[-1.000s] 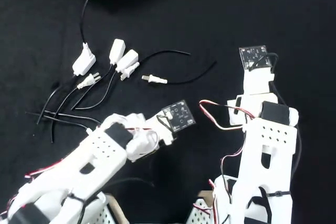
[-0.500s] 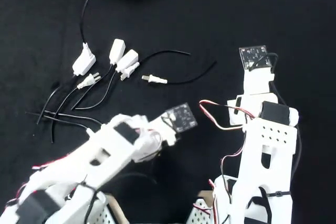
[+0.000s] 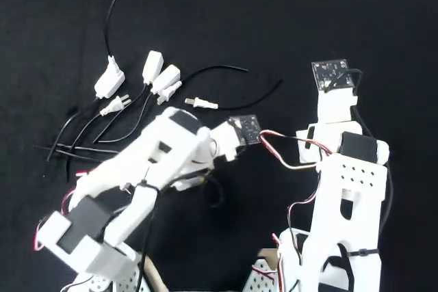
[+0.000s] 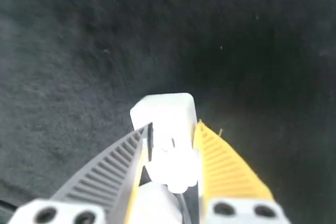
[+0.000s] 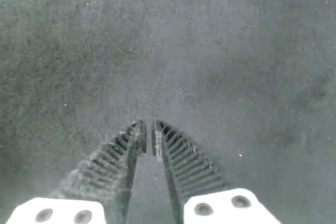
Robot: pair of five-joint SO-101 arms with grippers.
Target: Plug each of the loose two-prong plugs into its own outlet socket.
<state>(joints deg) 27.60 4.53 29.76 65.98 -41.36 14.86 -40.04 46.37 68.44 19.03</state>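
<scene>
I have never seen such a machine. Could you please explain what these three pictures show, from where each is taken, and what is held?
These are two white robot arms, each ending in a two-fingered gripper. The high view looks down on both over a table covered in black cloth. On it lie white oblong outlet sockets, white two-prong plugs and thin black cables. The other two pictures come from small cameras on the arms' wrists, looking along the fingers. In the left wrist view the left gripper, one finger grey and one yellow, is part open around a small white plastic block; whether it is a plug or a socket I cannot tell. In the right wrist view the right gripper is shut and holds nothing.
</scene>
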